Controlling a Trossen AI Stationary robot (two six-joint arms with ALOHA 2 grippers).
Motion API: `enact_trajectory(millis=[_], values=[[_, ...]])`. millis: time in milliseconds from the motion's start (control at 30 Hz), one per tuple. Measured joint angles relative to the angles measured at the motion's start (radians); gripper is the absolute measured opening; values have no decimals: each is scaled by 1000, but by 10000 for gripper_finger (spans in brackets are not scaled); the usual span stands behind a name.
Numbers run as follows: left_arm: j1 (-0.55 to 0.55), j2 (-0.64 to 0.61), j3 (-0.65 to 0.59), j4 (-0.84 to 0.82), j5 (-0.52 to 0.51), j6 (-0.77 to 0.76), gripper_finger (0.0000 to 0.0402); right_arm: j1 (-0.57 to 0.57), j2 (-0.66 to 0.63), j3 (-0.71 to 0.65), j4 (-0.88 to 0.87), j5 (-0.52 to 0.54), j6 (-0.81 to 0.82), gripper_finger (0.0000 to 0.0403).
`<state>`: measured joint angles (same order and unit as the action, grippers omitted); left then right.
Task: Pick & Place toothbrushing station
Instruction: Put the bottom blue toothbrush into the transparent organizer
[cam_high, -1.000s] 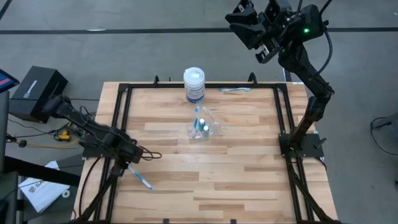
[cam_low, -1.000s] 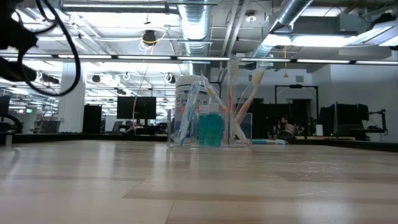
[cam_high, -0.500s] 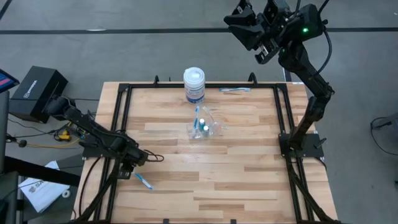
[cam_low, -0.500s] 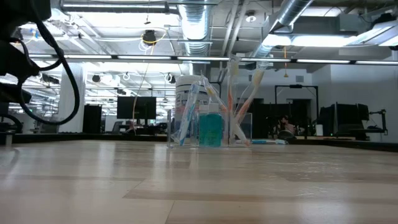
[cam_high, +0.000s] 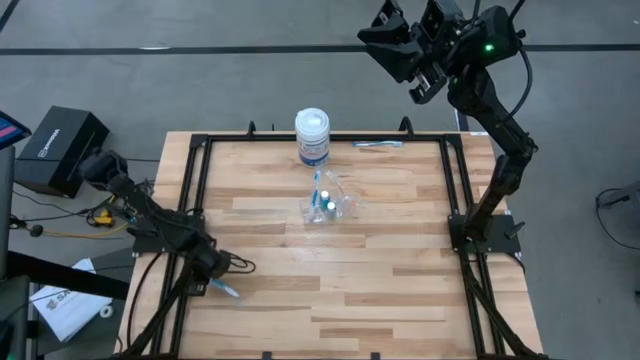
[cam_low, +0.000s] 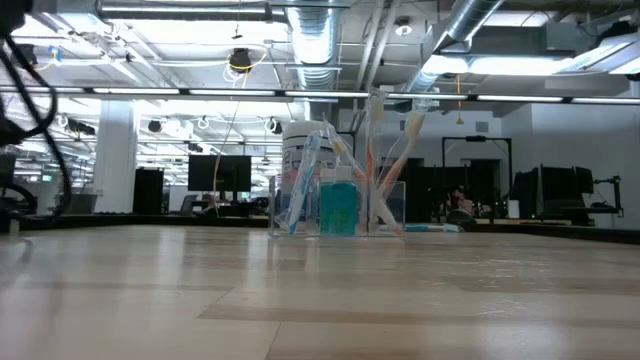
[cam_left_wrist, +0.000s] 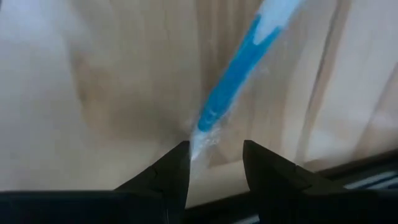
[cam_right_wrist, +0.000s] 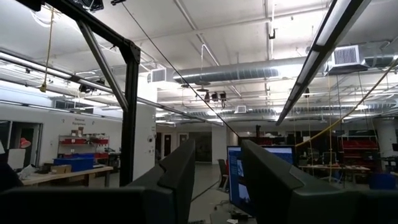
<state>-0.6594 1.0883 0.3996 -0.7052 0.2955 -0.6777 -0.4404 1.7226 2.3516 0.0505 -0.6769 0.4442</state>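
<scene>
Down at the wooden tabletop's (cam_high: 380, 260) edge, the left gripper's (cam_left_wrist: 214, 163) fingers stand apart around a thin blue-and-white toothbrush's (cam_left_wrist: 239, 68) tip, well apart from the clear plastic holder (cam_high: 325, 205). Far beyond it, the right gripper (cam_high: 400, 45) hangs raised, fingers apart, empty.

Blue-and-white toothbrush (cam_left_wrist: 239, 68), pale striped wood table (cam_high: 400, 260), black pincer (cam_left_wrist: 214, 167)

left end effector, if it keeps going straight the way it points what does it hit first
Most likely the loose blue-and-white toothbrush on the table: the left end effector has open fingers straddling its near end. Depth is unclear, so it may meet the wood first.
</scene>
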Motion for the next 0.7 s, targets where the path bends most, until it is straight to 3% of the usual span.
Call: enact_trajectory(millis=[333, 433, 567, 700], values=[[-35, 1, -20, 72, -45, -65, 137, 0, 0, 0, 0, 1, 0, 120], [-35, 1, -20, 73, -63, -113, 104, 0, 0, 0, 0, 1, 0, 120], [-34, 1, -21, 97, -71, -172, 19, 0, 0, 0, 1, 2, 0, 120], [-34, 1, -21, 161, -88, -247, 5, 0, 0, 0, 1, 2, -1, 120]])
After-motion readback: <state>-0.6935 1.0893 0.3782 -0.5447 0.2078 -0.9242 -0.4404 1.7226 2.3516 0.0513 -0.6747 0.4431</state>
